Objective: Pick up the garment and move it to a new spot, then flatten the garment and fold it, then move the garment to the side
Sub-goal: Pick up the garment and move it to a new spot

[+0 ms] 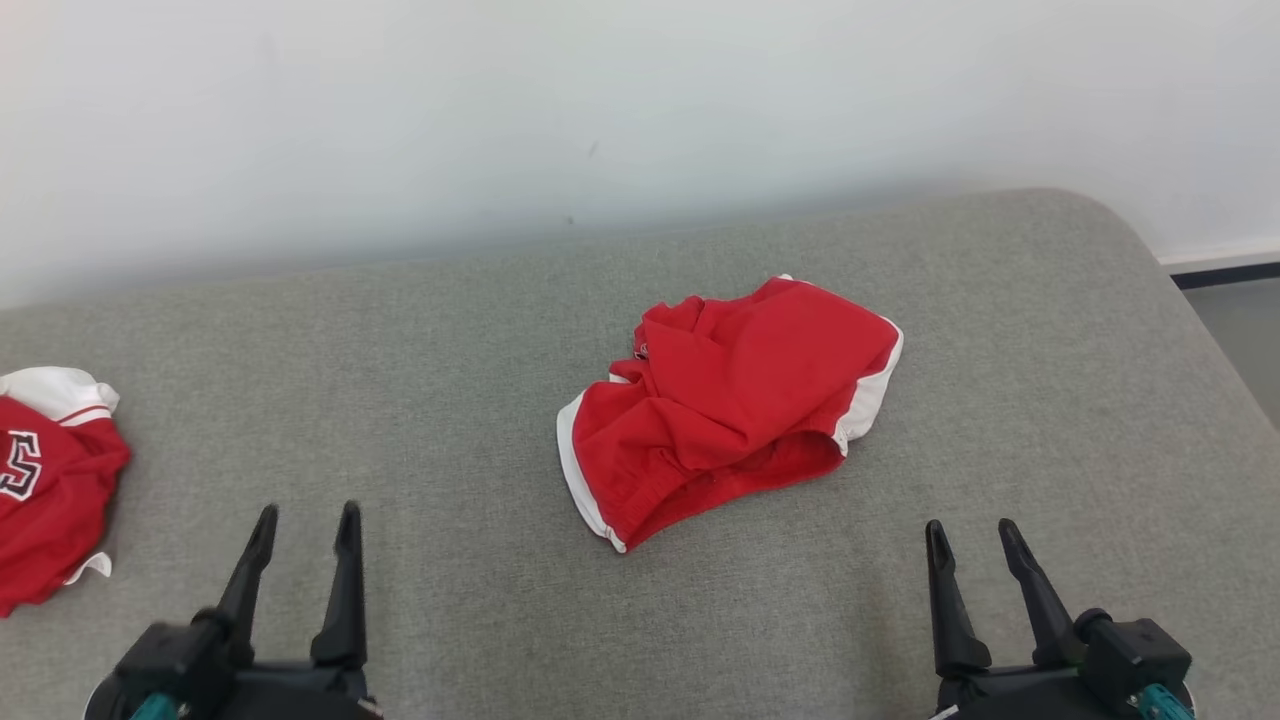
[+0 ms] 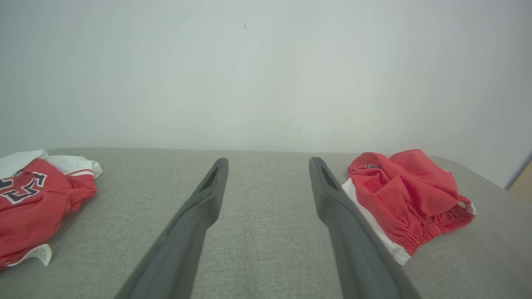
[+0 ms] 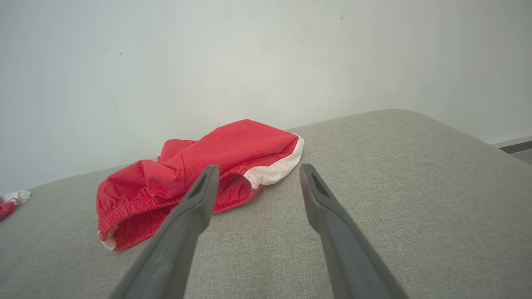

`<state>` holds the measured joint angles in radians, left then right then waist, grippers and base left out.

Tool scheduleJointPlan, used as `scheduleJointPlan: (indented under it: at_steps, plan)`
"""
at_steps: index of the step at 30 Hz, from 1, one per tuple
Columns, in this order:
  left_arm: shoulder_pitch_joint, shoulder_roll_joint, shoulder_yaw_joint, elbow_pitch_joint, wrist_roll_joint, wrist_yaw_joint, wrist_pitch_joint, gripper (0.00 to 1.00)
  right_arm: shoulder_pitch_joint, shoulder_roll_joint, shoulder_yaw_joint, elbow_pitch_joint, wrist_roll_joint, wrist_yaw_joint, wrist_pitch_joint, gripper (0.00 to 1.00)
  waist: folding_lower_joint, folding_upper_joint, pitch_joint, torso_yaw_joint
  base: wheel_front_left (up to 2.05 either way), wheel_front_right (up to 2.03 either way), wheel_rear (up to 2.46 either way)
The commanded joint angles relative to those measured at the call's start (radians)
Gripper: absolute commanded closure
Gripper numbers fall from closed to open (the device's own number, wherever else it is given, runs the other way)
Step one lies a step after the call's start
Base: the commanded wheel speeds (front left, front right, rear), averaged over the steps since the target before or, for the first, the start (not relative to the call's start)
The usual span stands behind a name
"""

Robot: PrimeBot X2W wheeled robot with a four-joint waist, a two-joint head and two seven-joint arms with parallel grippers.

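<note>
The left gripper (image 1: 307,513) is hanging at the near left, its two long dark fingers (image 1: 343,590) standing apart, holding nothing and pointing toward the far side with the tips leaning slightly right. The right gripper (image 1: 970,526) is mirroring it at the near right, spread and empty, tips leaning slightly left.

Plain white wall (image 1: 640,100) across 12 o'clock, grey fabric cushion (image 1: 450,620) below, rounded corner at 2 o'clock, dark skirting (image 1: 1225,272) and grey floor (image 1: 1240,335) at 3 o'clock, soft even light
</note>
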<state>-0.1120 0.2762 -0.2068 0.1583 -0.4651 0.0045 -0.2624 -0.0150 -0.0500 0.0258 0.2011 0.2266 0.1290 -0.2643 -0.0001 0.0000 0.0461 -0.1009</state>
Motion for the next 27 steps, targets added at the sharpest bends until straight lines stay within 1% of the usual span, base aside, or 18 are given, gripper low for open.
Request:
scheduleJointPlan:
  at_steps: [1,3,5,9,11,15,21,27]
  plan:
    - [0.032,-0.012,0.02,-0.016,0.02,0.003,-0.002,0.0,0.017,0.0,-0.006,-0.003,-0.009,0.003,-0.001,0.0,0.0001,0.0,-0.009,0.009,0.0,0.0,0.0]
    - [0.07,-0.025,0.061,-0.04,0.052,0.003,-0.002,0.0,0.019,0.0,-0.011,-0.003,-0.01,0.003,-0.001,0.0,0.0001,0.0,-0.01,0.014,0.0,0.0,0.0]
    - [0.1,-0.052,0.1,-0.059,0.079,-0.005,-0.002,0.0,0.019,0.0,-0.016,-0.004,-0.013,0.003,-0.001,0.0,0.0001,0.0,-0.01,0.016,0.0,0.0,0.0]
    - [0.153,-0.101,0.172,-0.079,0.14,-0.034,-0.003,0.0,0.029,0.0,-0.02,-0.002,-0.018,0.003,-0.001,0.0,0.0001,0.0,-0.014,0.02,0.0,0.0,0.0]
    - [0.171,-0.111,0.184,-0.065,0.189,-0.049,-0.003,0.0,0.034,0.0,-0.02,0.0,-0.022,0.003,-0.001,0.0,0.0001,0.0,-0.015,0.021,0.0,0.0,0.0]
    - [0.192,-0.157,0.228,-0.046,0.235,-0.068,-0.003,0.0,0.043,-0.001,-0.025,0.002,-0.027,0.003,-0.001,0.0,0.0001,0.0,-0.019,0.026,0.0,0.0,0.0]
    - [0.209,-0.197,0.283,-0.056,0.27,-0.096,-0.003,0.0,0.056,-0.001,-0.028,0.006,-0.036,0.003,-0.001,0.0,0.0001,0.0,-0.023,0.032,0.0,0.0,0.0]
    - [0.223,-0.219,0.323,-0.053,0.284,-0.118,-0.003,0.0,0.059,0.0,-0.028,0.012,-0.043,0.003,-0.001,0.0,0.0001,0.0,-0.026,0.039,0.0,0.0,0.0]
